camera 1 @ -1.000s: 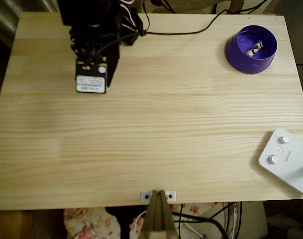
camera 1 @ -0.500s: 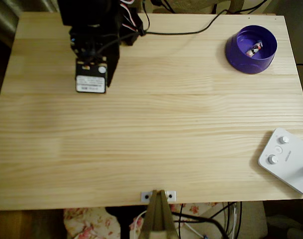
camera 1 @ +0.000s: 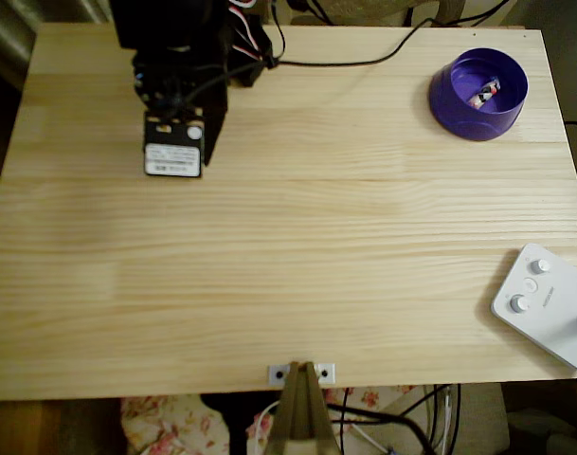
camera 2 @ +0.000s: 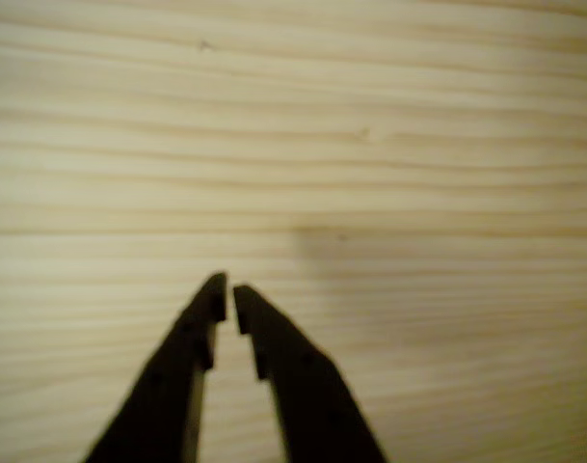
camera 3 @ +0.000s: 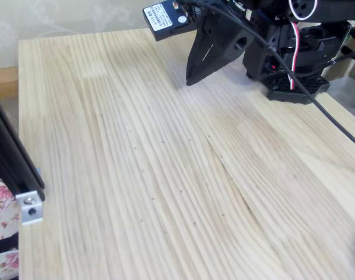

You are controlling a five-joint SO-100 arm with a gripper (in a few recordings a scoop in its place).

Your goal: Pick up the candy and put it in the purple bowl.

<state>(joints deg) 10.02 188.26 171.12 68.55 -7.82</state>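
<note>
My hand (camera 2: pixel 227 289) is nearly closed, tips w/ just a thin slit between them, nothing held. In the wrist view the two dark fingers (camera 2: pixel 182 357) taper to points over bare wood grain, no object near them. In the fixed view the hand (camera 3: pixel 190 80) points down at the table (camera 3: pixel 136 175), tips close above the wood, not clearly touching; can't tell contact for sure. A white-labelled block (camera 3: pixel 165 17) sits on top of the arm (camera 3: pixel 282 41), w/ red, white and black wires running back to the base.

Using the purple bowl (camera 1: pixel 478 95) as landmark: in the overhead view the arm (camera 1: pixel 179 85) is well apart from the bowl, far to its left along the same top edge of the table (camera 1: pixel 288 265). A black cable (camera 1: pixel 354 63) runs from the arm toward the bowl's side and off the top edge.

The candy (camera 1: pixel 484 92) lies inside the purple bowl, resting on its lighter floor, slightly right of centre, tilted. Bowl stands upright near the table's top right corner.

Below the bowl, at the table's right edge, a white controller (camera 1: pixel 544 303) w/ round knobs lies partly off frame. A small metal bracket (camera 1: pixel 301 373) sits at the table's bottom edge, mid-width.
</note>
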